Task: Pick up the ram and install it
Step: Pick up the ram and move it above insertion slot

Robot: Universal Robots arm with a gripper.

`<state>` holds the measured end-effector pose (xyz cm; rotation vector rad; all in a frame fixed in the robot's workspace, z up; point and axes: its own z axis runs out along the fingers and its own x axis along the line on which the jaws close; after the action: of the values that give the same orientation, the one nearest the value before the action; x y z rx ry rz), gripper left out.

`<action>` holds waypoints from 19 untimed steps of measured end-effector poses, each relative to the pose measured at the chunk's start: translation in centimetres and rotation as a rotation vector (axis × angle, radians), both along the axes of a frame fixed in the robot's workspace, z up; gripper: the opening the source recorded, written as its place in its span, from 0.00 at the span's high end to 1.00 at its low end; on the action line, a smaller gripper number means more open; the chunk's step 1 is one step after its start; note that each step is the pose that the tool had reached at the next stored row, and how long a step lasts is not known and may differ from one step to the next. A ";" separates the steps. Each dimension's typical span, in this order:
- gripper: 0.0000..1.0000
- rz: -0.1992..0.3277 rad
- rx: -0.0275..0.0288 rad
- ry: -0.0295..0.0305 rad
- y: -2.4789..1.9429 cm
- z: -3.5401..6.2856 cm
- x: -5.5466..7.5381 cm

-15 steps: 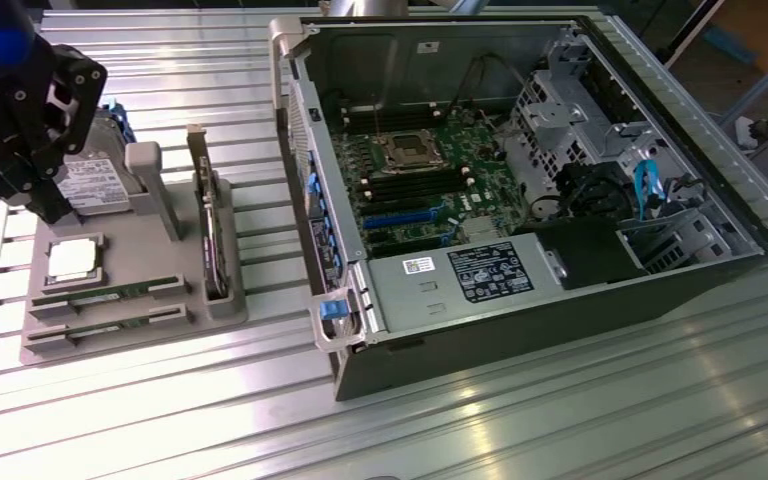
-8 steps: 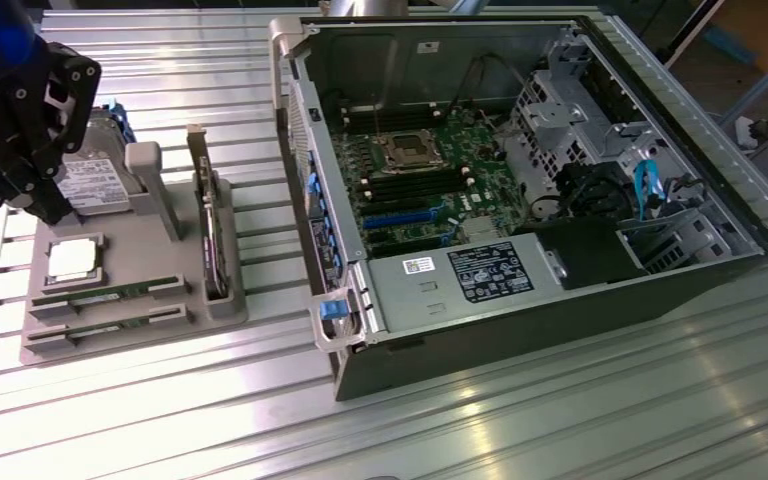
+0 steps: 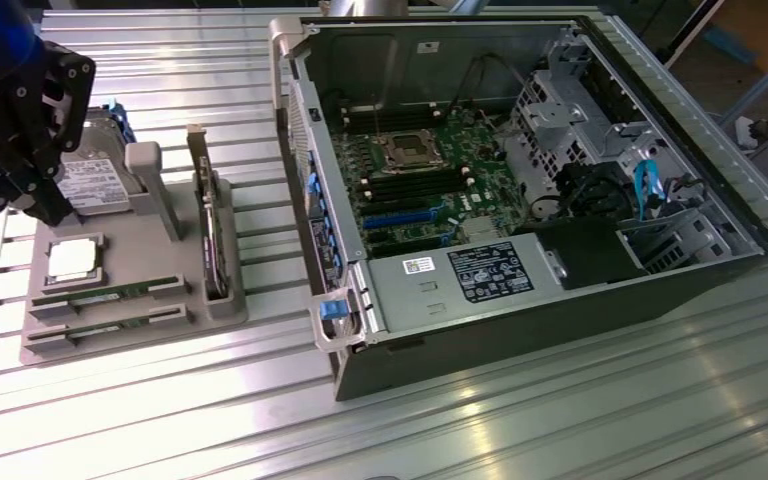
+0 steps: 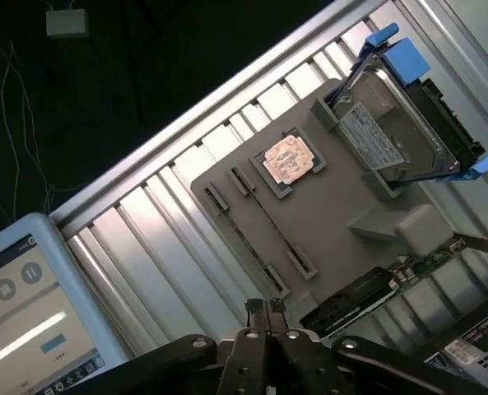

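Fingertips of the gripper (image 4: 264, 309) are pressed together and empty, hovering over the grey tray (image 3: 131, 345). The ram (image 3: 107, 293) lies in the tray's near end, its long axis running from the exterior view's left to its right, just beside its twin (image 3: 104, 327) and near the processor (image 3: 73, 258). Coming down shut or off-line could knock the stick or catch the twin.

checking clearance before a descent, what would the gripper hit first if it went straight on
Probably the grey holder, near the end of a ram lying in it. Nothing shows between it and the gripper, though depth is unclear.
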<state>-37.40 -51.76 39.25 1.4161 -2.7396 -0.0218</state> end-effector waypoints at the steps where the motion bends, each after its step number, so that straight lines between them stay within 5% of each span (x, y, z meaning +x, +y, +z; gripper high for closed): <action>1: 0.89 0.013 0.0000 0.0000 0.00 0.00 0.0; 19: 0.89 0.314 -0.0001 0.0000 -0.01 0.00 0.0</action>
<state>-37.41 -51.77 39.25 1.8267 -2.4829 -0.0075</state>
